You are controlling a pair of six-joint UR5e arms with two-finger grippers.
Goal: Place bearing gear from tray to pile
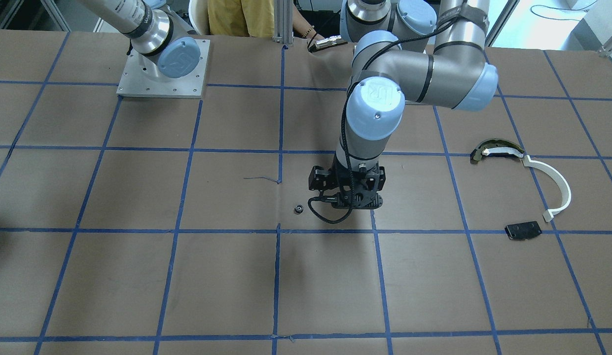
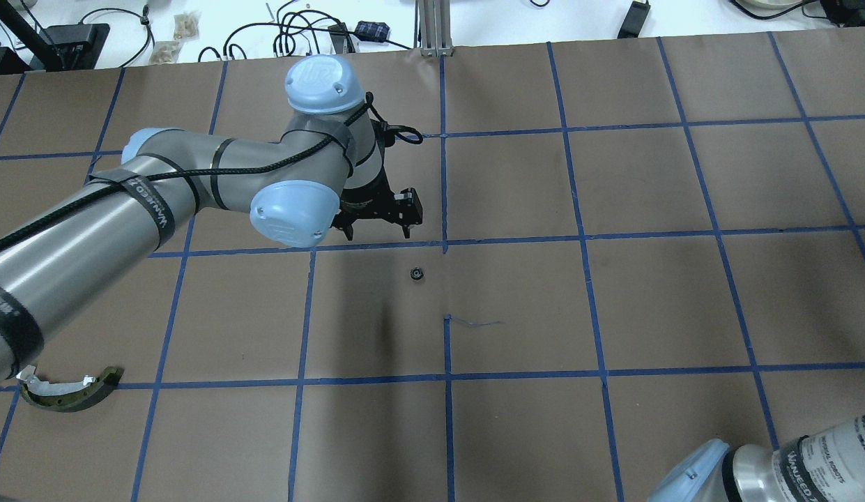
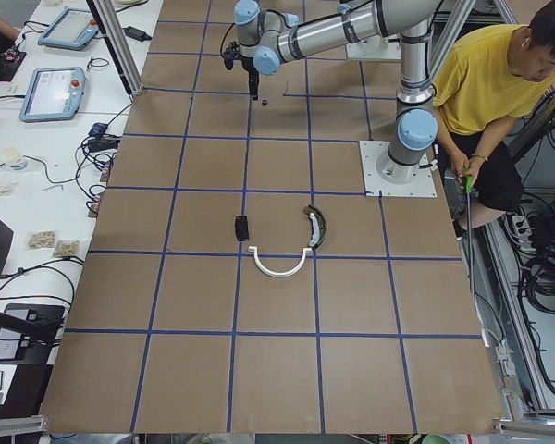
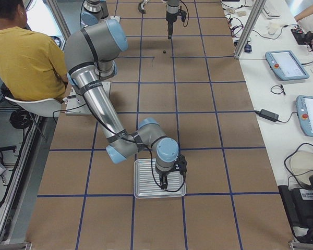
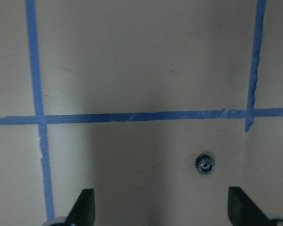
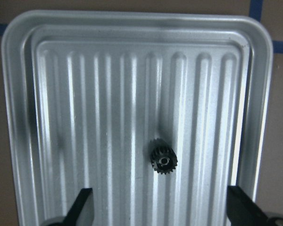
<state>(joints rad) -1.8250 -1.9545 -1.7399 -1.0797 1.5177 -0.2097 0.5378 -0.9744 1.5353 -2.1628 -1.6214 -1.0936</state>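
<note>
A small black bearing gear lies on the ribbed silver tray, between and just beyond my right gripper's open fingers. The side view shows that gripper low over the tray. A second small gear lies on the table's middle, also in the left wrist view. My left gripper hovers beside it, open and empty. The pile lies off to my left: a white arc strip, a flat black piece and a dark curved metal piece.
The brown table carries a blue tape grid. A person in a yellow shirt sits behind the robot's base. The right arm's mount plate is bolted to the table. Tablets and cables lie on the side bench.
</note>
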